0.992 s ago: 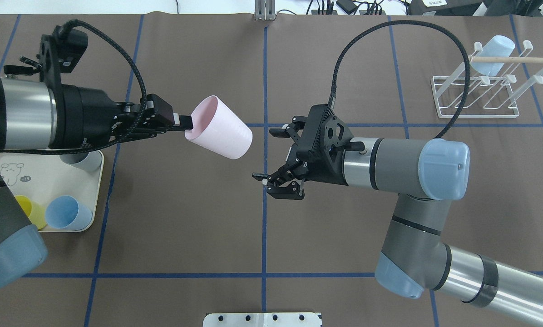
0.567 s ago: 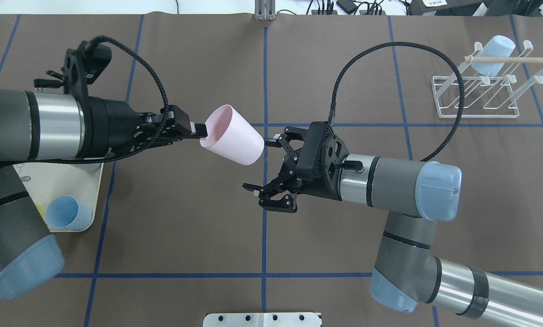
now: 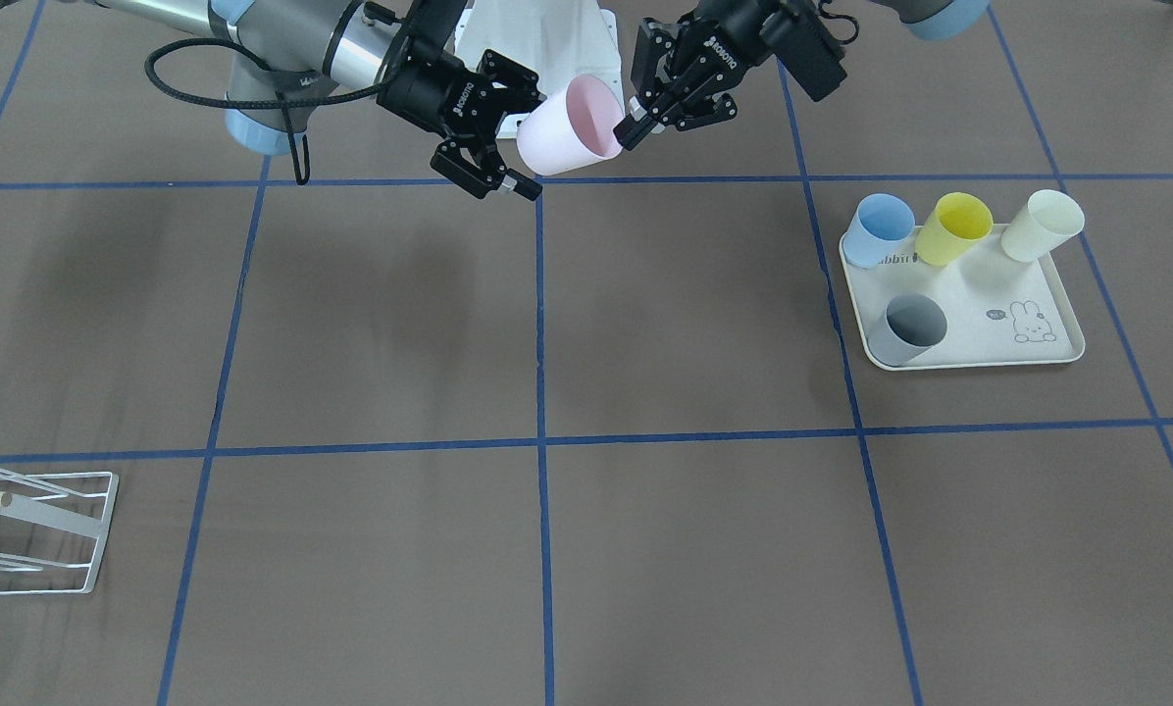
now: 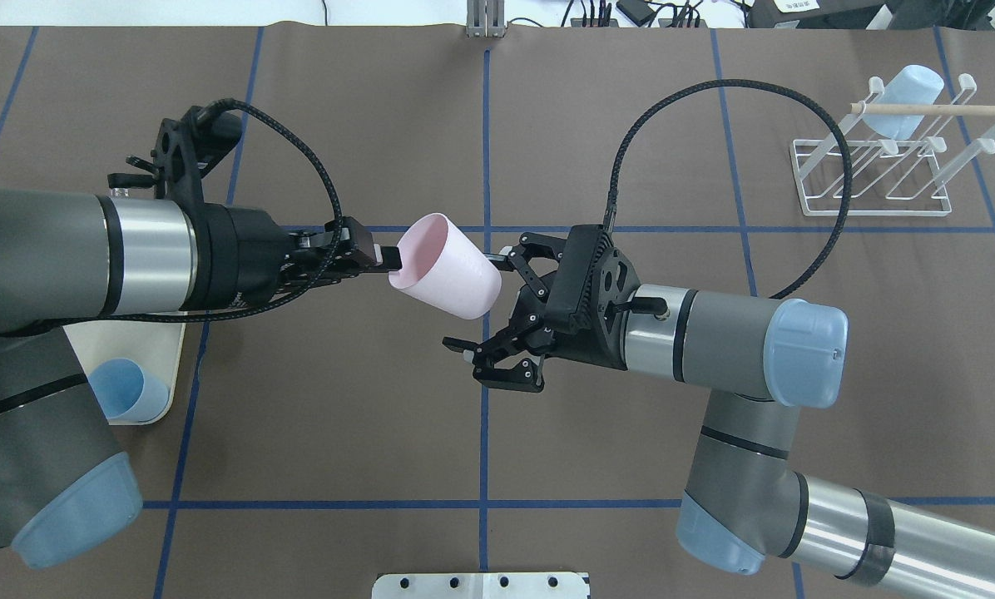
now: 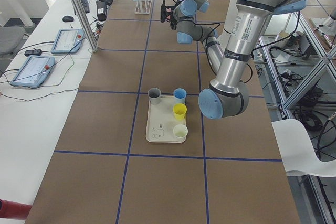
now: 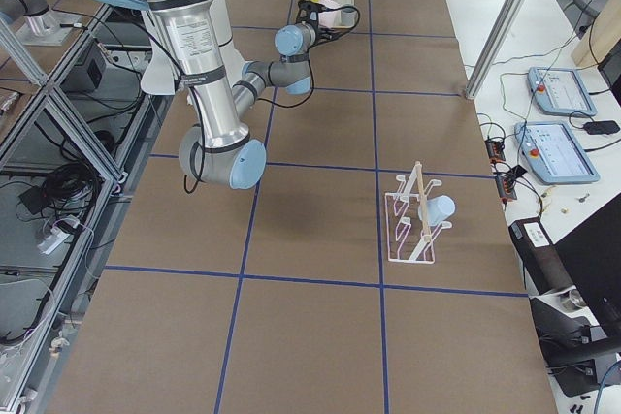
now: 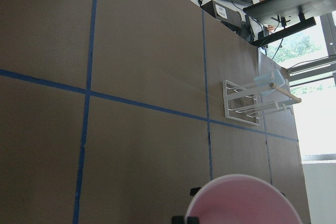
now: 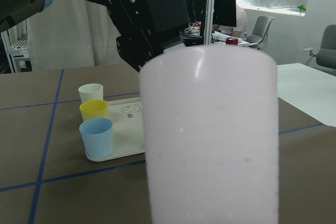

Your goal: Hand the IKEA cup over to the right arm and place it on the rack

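- Cup [image 4: 447, 266], pink and empty, tilted in mid-air above bench [image 4: 339, 416] centre; left gripper [image 4: 388, 259] clamps its rim.
- Right gripper [image 4: 482, 301] spread wide around its base.
- Tray [image 3: 1057, 348], right of front view: grey cup [image 3: 906, 329], blue cup [image 3: 879, 228], yellow cup [image 3: 953, 227], cream cup [image 3: 1042, 225], all empty.
- Rack [image 4: 872, 179], upper right overhead, carries one light-blue cup [image 4: 905, 101].

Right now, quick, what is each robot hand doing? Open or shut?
Left gripper: shut on the pink cup, pinching its rim.
Right gripper: open, spread around the cup's bottom end, not gripping it.
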`<state>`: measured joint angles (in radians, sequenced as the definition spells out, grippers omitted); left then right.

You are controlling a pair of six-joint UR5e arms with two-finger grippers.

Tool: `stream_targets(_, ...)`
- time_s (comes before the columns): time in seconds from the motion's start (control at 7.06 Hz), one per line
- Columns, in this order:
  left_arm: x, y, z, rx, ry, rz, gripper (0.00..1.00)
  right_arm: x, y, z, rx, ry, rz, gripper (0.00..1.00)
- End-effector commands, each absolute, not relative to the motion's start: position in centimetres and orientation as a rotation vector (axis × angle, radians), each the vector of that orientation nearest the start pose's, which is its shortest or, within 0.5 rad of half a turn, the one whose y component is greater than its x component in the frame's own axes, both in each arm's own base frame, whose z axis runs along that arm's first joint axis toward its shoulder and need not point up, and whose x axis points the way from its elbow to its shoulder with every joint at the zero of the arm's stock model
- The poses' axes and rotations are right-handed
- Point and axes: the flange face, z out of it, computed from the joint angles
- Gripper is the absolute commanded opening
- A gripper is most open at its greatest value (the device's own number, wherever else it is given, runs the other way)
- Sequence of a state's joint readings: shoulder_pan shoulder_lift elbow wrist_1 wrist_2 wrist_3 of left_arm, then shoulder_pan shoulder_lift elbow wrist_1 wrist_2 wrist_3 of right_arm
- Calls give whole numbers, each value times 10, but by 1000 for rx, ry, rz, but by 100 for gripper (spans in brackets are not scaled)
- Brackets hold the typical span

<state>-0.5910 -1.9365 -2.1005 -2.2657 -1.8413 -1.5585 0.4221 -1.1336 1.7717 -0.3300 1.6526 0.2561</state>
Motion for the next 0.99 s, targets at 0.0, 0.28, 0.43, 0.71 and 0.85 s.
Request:
stream_targets(0.0,362,-360,157,268,1556,-247,0,-458,-344,189,1441,-1294,-681,98)
stream_targets(0.28,363,-360,158,266,1555,-246,0,-458,-344,188,1442,-1295,-680,96)
stream_targets(0.43,363,-360,159,266,1554,-247,0,-458,-344,188,1442,-1295,-680,81)
stream_targets(0.71,363,-359,157,260,1558,-234,23,-457,-344,188,1444,-1294,-679,36)
stream_targets(0.85,362,-359,157,267,1559,-234,99,-456,-345,188,1446,-1288,-673,24)
